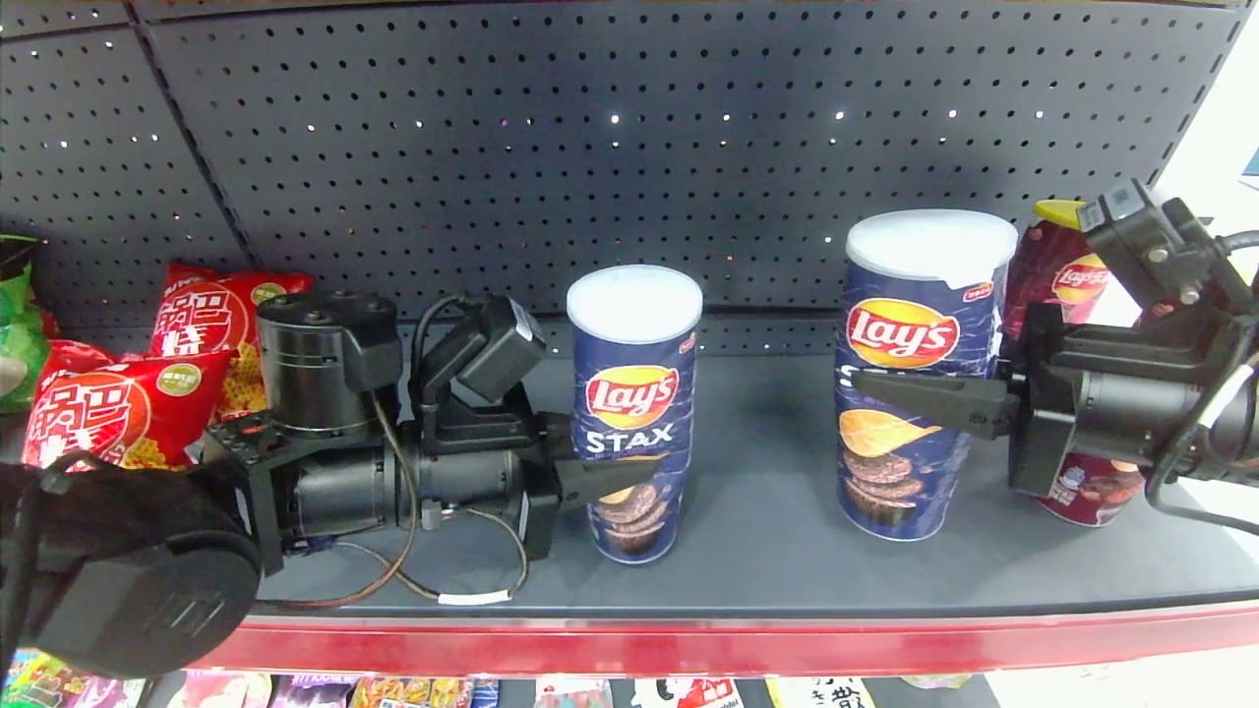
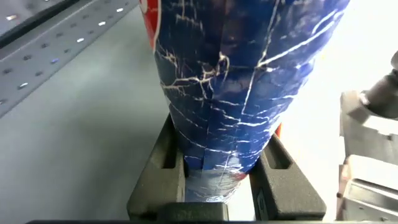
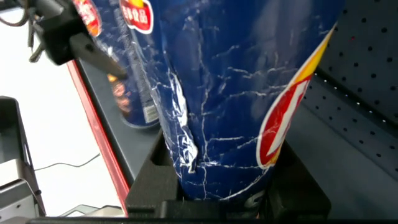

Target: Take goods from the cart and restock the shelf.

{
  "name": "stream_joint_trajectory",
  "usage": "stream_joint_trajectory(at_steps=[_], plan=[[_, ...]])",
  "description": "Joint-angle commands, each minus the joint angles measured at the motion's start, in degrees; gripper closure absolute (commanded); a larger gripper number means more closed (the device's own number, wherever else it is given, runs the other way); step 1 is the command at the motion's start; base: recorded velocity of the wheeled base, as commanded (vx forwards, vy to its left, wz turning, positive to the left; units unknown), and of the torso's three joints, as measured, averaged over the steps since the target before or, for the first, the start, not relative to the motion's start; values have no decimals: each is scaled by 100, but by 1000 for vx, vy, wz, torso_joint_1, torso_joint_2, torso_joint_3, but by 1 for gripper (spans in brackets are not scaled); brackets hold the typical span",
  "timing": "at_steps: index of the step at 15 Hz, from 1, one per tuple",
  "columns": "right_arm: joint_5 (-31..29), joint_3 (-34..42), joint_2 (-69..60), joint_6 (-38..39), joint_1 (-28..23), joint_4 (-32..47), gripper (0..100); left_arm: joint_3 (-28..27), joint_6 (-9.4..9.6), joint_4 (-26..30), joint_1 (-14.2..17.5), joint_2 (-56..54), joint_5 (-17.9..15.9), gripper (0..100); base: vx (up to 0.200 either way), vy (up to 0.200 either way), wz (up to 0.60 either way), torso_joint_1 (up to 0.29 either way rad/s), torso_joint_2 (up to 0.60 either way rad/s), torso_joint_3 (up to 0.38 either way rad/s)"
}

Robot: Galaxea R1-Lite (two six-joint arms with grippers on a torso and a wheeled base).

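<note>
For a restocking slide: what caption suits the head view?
Left gripper holds the smaller blue can, right gripper the larger blue can, both upright on the shelf.

The grey shelf [image 1: 767,560] with a red front lip carries the upright left blue can [image 1: 634,393] and right blue can [image 1: 915,324], well apart. A maroon can [image 1: 1057,280] stands behind the right one, and red snack bags [image 1: 128,403] lie at its left end.

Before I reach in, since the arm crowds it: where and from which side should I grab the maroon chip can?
Probably its upper wall, just under the yellow lid, coming over the arm from the front. The maroon chip can stands upright, and the right gripper, shut on the large blue can, hides its middle.
</note>
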Motion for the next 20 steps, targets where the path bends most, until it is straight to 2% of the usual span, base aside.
stream_joint_trajectory(at_steps=[1,5,14,15,20], plan=[[-66,-37,20,3,1,-1,100,23,-1,0,-52,27,-7,100,0,0,0,0,0,0],[-74,-37,38,3,1,-1,100,348,-1,-70,-61,10,-16,100,0,0,0,0,0,0],[-74,-151,169,3,1,-1,100,541,-10,-132,-61,36,2,100,0,0,0,0,0,0],[-74,-151,169,3,1,-1,100,559,-10,-132,-52,62,2,0,0,0,0,0,0,0],[-74,-142,169,3,1,-1,100,629,-10,-149,-34,62,-7,0,0,0,0,0,0,0]])
